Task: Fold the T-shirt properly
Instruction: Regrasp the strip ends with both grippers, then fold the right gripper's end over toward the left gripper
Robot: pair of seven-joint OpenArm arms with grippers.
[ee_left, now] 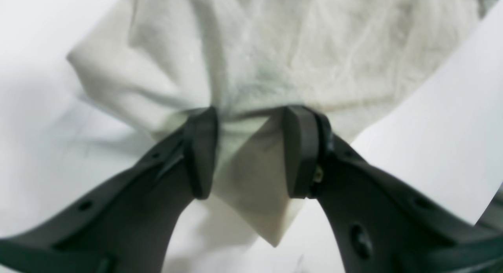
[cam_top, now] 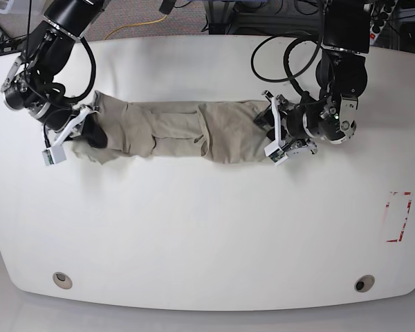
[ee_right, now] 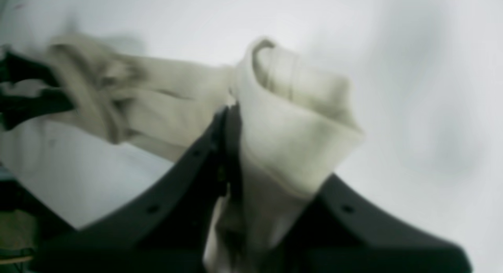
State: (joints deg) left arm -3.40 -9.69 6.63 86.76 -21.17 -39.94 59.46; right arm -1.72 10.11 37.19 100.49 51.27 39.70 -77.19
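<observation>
The beige T-shirt (cam_top: pixel 173 128) lies bunched into a long, wrinkled band across the far half of the white table (cam_top: pixel 207 228), stretched between both grippers. At the band's right end in the base view, my left gripper (cam_top: pixel 268 131) holds it. In the left wrist view the left gripper (ee_left: pixel 249 112) pinches a gathered fold of T-shirt (ee_left: pixel 255 49) between its pads, and a corner hangs down toward the camera. My right gripper (cam_top: pixel 90 128) holds the other end. In its wrist view the right gripper (ee_right: pixel 232 108) is shut on the T-shirt (ee_right: pixel 290 131), whose stitched hem drapes over one finger.
A red rectangle outline (cam_top: pixel 399 216) is marked near the table's right edge. Two round holes (cam_top: pixel 62 279) (cam_top: pixel 363 283) sit near the front edge. Cables and equipment crowd the floor behind the table's far edge.
</observation>
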